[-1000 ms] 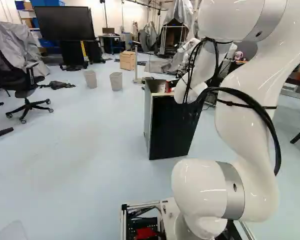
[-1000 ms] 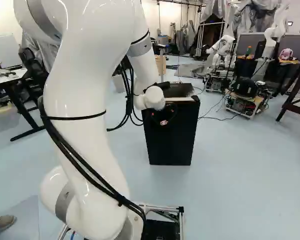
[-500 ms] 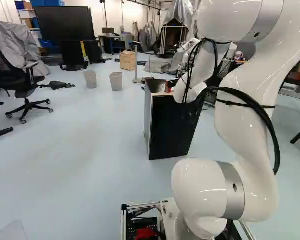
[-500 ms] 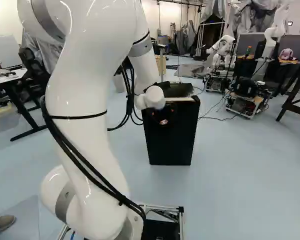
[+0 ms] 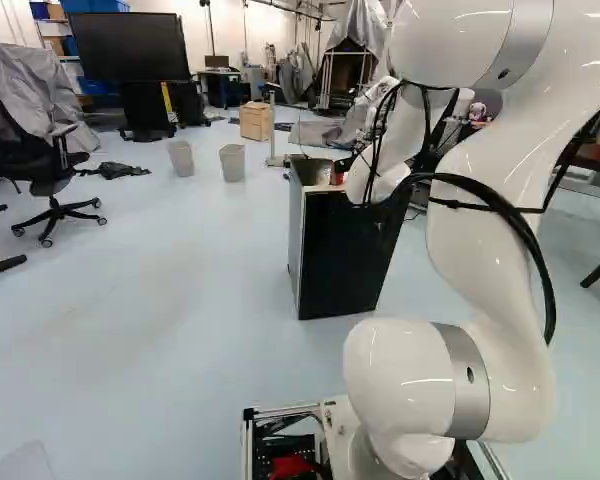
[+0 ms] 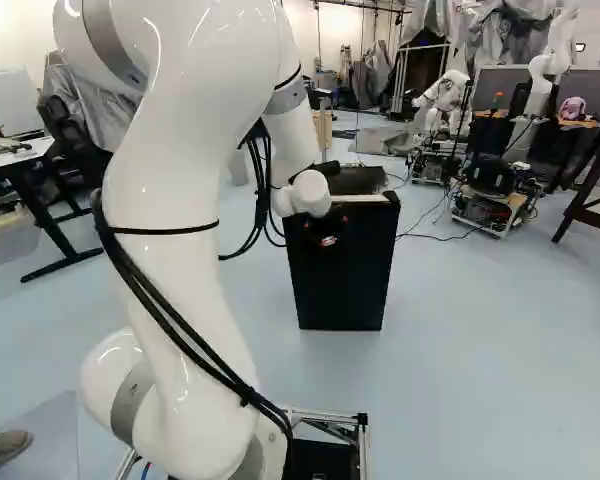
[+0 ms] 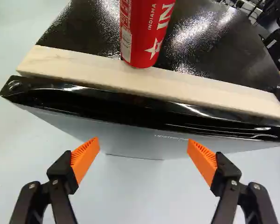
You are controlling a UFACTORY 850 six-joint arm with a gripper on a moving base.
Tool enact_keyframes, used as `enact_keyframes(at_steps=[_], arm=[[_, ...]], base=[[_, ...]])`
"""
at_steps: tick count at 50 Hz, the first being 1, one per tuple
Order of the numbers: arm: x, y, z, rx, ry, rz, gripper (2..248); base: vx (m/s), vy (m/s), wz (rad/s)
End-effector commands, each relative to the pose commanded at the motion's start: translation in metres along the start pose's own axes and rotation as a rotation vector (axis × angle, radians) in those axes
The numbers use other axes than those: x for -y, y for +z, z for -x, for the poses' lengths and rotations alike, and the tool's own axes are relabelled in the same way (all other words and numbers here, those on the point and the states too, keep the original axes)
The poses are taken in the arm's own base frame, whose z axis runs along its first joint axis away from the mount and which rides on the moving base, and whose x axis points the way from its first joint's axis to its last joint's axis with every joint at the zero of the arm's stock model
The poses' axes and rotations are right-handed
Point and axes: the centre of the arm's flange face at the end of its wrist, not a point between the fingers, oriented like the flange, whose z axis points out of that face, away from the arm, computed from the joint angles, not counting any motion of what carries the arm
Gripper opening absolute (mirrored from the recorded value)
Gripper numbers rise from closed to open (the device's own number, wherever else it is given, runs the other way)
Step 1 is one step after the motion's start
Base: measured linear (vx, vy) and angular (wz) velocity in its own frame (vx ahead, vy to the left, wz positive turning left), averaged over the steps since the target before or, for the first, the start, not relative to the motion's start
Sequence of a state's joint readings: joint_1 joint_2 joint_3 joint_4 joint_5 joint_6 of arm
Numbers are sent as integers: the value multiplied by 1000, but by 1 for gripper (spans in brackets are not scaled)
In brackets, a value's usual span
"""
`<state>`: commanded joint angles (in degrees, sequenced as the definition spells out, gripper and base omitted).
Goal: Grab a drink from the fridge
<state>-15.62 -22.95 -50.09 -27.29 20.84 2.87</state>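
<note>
We find the gripper open, its two fingers standing wide apart, orange pads facing one another. The red can stands upright on the dark, glossy top of the fridge, beside a pale wooden strip that runs along the top's edge. In the wrist view, we record the can ahead of the gripper, beyond the strip and out of the fingers' grasp.

The arm reaches forward to the fridge; in the right base view, its rounded white wrist shows against the black side. We further note the surroundings in the left base view — two bins on the floor, a wooden cabinet behind them and an office chair at the left. The right base view shows another robot beyond the fridge.
</note>
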Motion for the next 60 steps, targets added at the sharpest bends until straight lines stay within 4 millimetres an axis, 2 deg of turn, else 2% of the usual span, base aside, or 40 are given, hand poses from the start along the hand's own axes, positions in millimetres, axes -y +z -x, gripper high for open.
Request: enact_keyframes(at_steps=[32, 60], arm=[[-2, 9, -7, -7, -4, -1, 247], [6, -29, 22, 3, 17, 3, 247]], base=[[0, 0, 0], [0, 0, 0]])
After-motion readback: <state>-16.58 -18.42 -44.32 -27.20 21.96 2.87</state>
